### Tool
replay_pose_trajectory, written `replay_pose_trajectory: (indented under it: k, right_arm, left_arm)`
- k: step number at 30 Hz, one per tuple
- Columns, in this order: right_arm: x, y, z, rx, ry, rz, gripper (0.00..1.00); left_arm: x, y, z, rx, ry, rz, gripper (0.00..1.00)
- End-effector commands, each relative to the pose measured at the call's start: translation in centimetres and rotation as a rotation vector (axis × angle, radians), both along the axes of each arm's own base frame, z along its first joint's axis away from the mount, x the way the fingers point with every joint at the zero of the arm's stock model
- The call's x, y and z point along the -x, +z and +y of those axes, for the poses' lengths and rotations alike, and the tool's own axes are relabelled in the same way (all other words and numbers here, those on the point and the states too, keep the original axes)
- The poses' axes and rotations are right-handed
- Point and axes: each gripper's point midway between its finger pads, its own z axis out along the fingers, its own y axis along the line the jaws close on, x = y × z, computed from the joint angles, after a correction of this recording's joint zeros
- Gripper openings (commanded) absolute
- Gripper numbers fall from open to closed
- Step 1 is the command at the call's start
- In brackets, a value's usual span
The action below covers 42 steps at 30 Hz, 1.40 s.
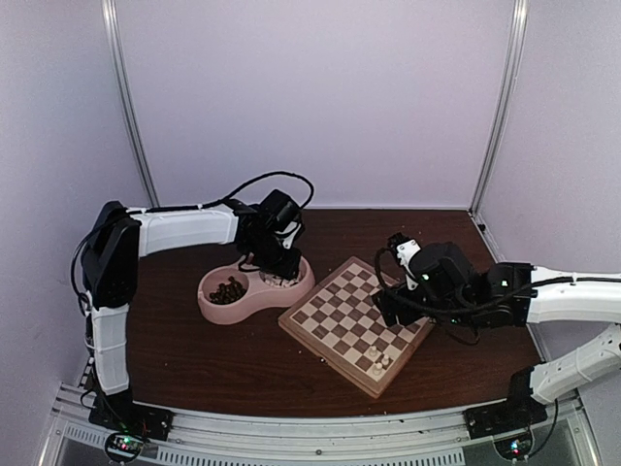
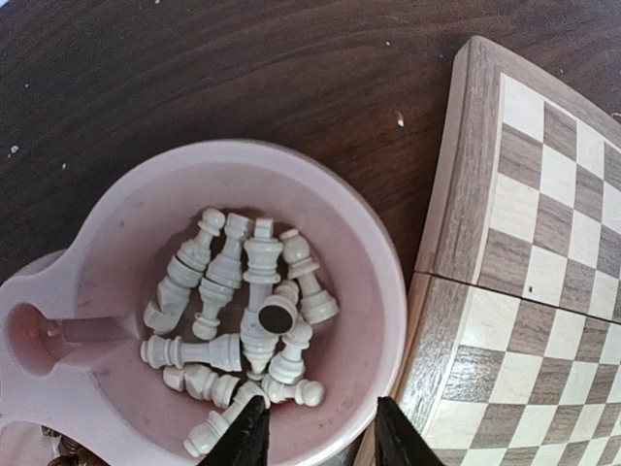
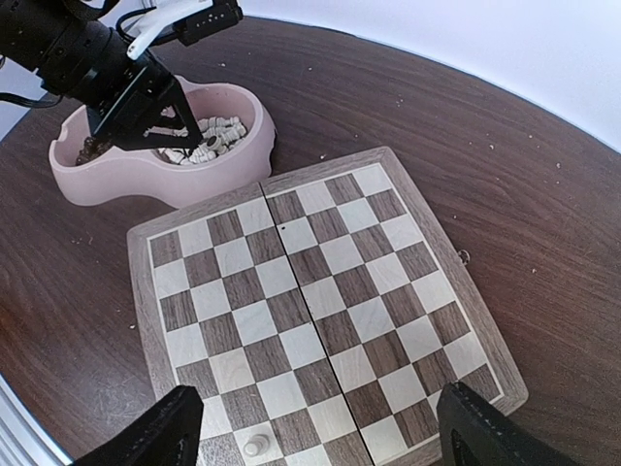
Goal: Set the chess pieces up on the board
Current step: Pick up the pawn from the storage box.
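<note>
the dark wooden desk (image 1: 194, 359) carries the folding chessboard (image 3: 320, 291), set cornerwise to the arms, and just beside its far-left edge the pink double-bowl dish (image 2: 388, 291). the right end effector (image 3: 318, 408) hovers over the near part of the board with its jaws spread wide and nothing between them. the left end effector (image 2: 318, 408) hangs over the near rim of the dish's right bowl, jaws parted and also empty. the step in hand looks like picking a cream piece from that bowl. the cream chess pieces (image 2: 247, 311) lie there in a loose heap, most on their sides and touching or crossing one another, while the dark brown pieces (image 1: 229, 289) fill the other bowl. only a few cream men (image 1: 380, 364) stand on the board, at its nearest corner, so the task is at an early stage. to do this step well, the left arm should go for a piece at the edge of the heap, such as the one lying nearest the fingertips (image 2: 218, 432), rather than the tangled middle. the jaws should straddle its narrow stem across its length and close gently. a straight lift would keep neighbours from being dragged up the bowl wall. these small, smooth turned men will likely roll or twist if pinched off centre.
</note>
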Motion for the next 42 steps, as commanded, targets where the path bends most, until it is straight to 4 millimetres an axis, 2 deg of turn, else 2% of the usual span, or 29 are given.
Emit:
replay_pose_trajectory:
  k: [1,14,24,29,31,34,42]
  right_arm:
    - [0.2,0.1,-0.5,-0.013,-0.005,0.005,0.86]
    - [0.6,0.2,-1.0,-0.027,-0.004,0.012,0.86]
    - [0.9,0.2,-1.6,-0.033,-0.007,0.015,0.86]
    - [1.0,0.1,-1.6,-0.031,-0.009,0.016,0.85]
    - [1.0,0.2,-1.6,-0.031,-0.008,0.016,0.85]
    - [0.9,0.2,-1.6,-0.03,-0.007,0.016,0.85]
    - [0.9,0.0,-1.1,-0.033,-0.001,0.024,0.84]
  left_arm:
    - [-1.7,-0.2,0.2,-0.016,0.014,-0.009,0.38]
    - [-3.7,-2.4,-0.1,-0.034,0.053,0.048,0.37]
    - [-4.1,-4.6,-0.1,-0.038,0.072,0.128,0.37]
    - [-3.6,-4.8,-0.2,-0.031,0.063,0.159,0.26]
    - [-3.4,-4.4,-0.4,-0.018,0.056,0.167,0.2]
    - [-3.1,-3.0,-0.6,0.013,0.044,0.163,0.16]
    - [-1.9,4.0,-0.8,0.135,0.006,0.074,0.15]
